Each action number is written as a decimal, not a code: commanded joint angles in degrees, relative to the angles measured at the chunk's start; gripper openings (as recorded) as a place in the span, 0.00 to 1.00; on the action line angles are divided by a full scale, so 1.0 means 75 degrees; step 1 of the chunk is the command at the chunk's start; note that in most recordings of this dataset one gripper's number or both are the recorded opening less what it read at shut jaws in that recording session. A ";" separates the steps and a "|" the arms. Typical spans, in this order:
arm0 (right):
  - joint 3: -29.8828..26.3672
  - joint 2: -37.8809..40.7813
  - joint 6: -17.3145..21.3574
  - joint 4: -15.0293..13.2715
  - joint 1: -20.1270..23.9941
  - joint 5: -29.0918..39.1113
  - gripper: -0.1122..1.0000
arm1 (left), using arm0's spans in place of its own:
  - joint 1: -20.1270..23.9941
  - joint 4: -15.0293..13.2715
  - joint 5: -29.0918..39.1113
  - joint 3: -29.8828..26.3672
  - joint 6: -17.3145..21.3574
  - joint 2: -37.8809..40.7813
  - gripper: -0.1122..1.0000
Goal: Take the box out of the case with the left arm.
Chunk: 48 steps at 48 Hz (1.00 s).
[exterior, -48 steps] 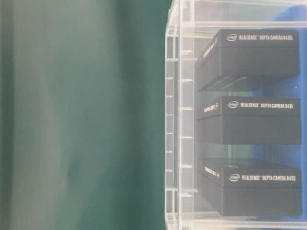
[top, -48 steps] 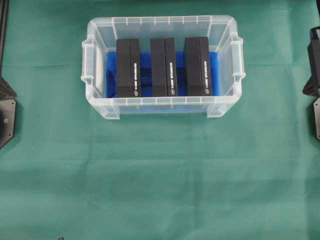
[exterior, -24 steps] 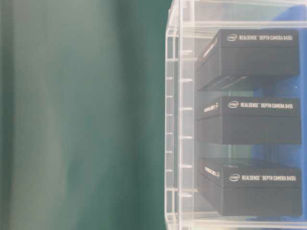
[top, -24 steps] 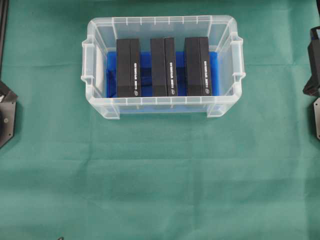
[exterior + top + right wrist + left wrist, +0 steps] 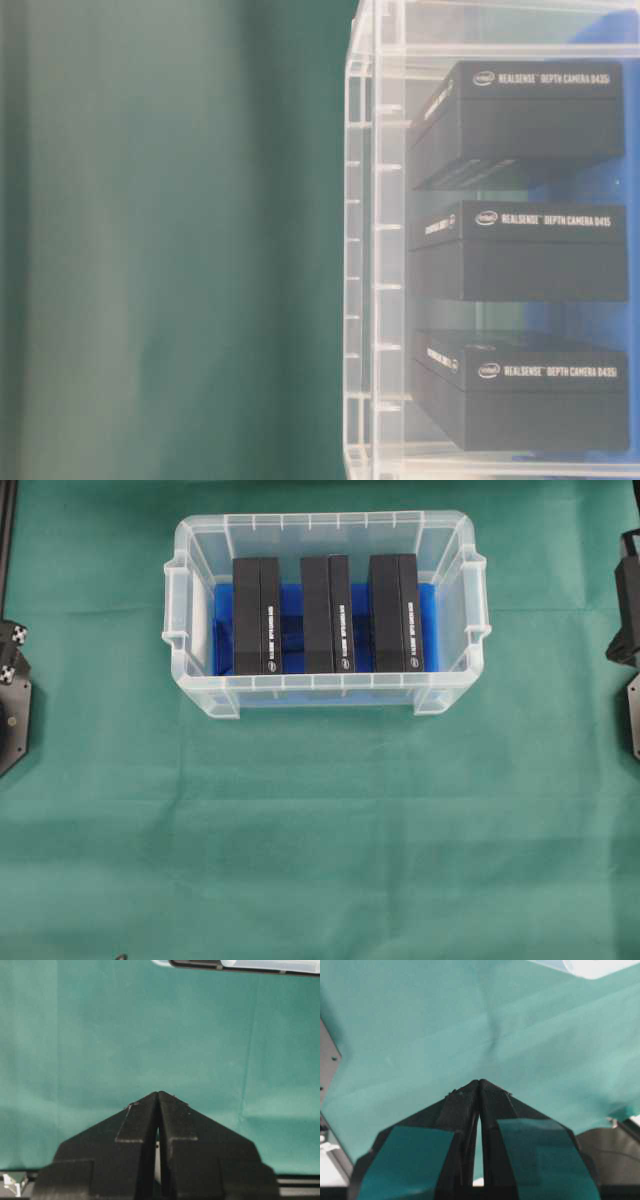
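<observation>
The case (image 5: 325, 694), a clear plastic bin with a blue floor, sits at the top middle of the green cloth. Three black boxes stand side by side in it: left (image 5: 257, 616), middle (image 5: 327, 614), right (image 5: 396, 612). The table-level view shows the case (image 5: 365, 250) from the side, with the boxes (image 5: 520, 250) stacked in the picture and white lettering on them. My left gripper (image 5: 479, 1081) is shut and empty over bare cloth, far from the case, whose corner (image 5: 590, 966) shows at the top right. My right gripper (image 5: 158, 1093) is shut and empty too.
Green cloth (image 5: 320, 840) covers the whole table. The left arm's base (image 5: 12, 695) sits at the left edge and the right arm (image 5: 627, 630) at the right edge. A strip of the case's rim (image 5: 240, 964) lies along the top of the right wrist view.
At the left edge of the overhead view a part of the left arm with black-and-white markers has come into sight. The case and the boxes have not moved; the right arm has shifted slightly.
</observation>
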 commanded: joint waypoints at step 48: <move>-0.0187 0.0000 0.0023 -0.0129 -0.0012 -0.0012 0.10 | 0.3574 -0.0059 0.0609 -0.0445 0.2660 0.0809 0.11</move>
